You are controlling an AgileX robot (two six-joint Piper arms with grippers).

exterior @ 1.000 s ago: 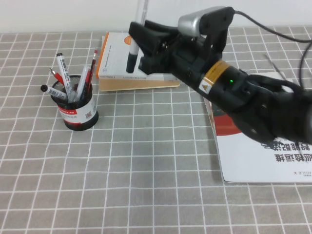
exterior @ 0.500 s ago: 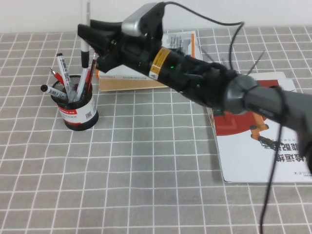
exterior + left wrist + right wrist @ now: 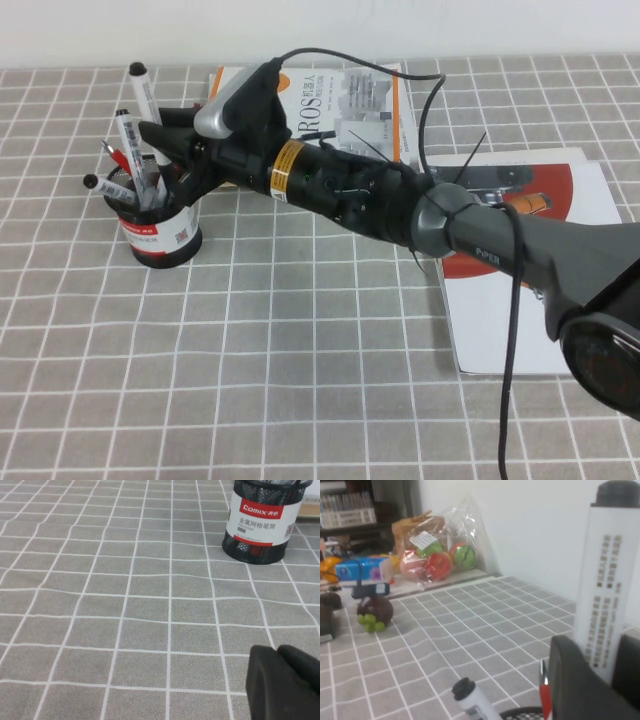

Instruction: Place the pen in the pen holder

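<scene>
The pen (image 3: pixel 141 98) stands nearly upright over the pen holder (image 3: pixel 160 232), its black end up at about 11 o'clock of the holder's rim. Its lower barrel shows below the right gripper's fingers, at the holder's mouth, but whether the tip has entered the cup cannot be told. In the right wrist view the white barrel (image 3: pixel 607 595) sits clamped between the two dark fingers (image 3: pixel 577 680), which are closed on it; the cap end is cut off below them.

The holder stands at the table's 9 o'clock side, already crowded with other pens (image 3: pixel 125 150) that lean out toward 10 and 11 o'clock, one red pen (image 3: pixel 545 690) just beside the held barrel. Little open mouth shows among them. Bare checked tablecloth (image 3: pixel 300 380) lies open from 6 o'clock around to 8 o'clock of the holder.

The right arm stretches low across the table from 4 o'clock, over a red-and-white booklet (image 3: pixel 520 300) and past an orange-edged book (image 3: pixel 340 95) at 12 o'clock, its cable looping above.

The left gripper (image 3: pixel 287 682) shows only as a dark corner in its own wrist view, near the cloth with the holder well apart; it is shut.
</scene>
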